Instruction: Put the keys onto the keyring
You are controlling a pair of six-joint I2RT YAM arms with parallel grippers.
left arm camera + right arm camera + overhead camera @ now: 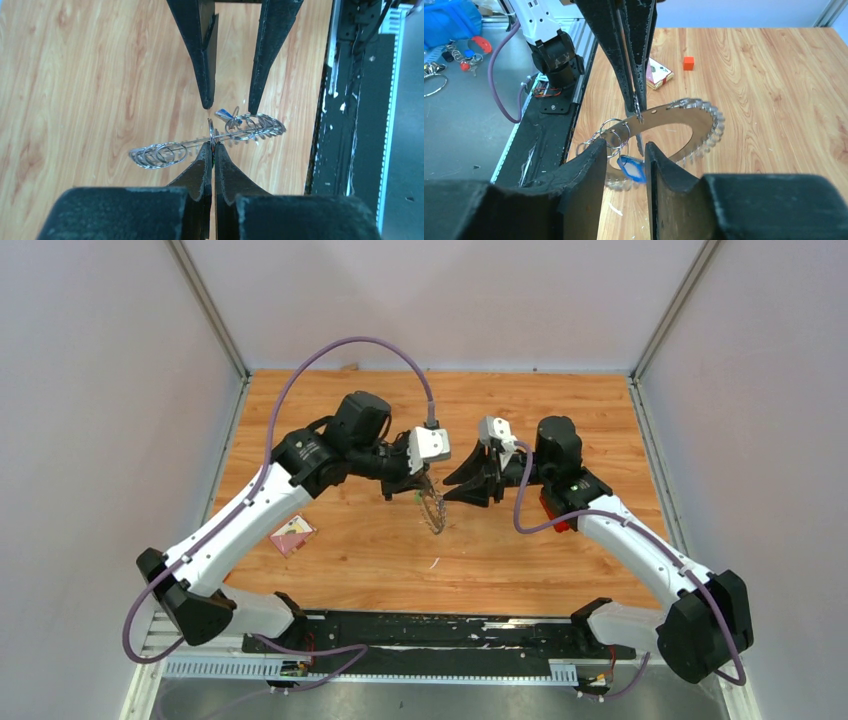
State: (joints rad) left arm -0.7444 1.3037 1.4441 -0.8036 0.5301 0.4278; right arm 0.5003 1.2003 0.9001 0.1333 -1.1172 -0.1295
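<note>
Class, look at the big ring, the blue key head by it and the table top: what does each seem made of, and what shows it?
Keyring: likely polished metal; silvery, it mirrors the wood. Blue key head: probably plastic; glossy, evenly coloured. Table: wood or wood-look laminate; orange grain lines, soft sheen.
</note>
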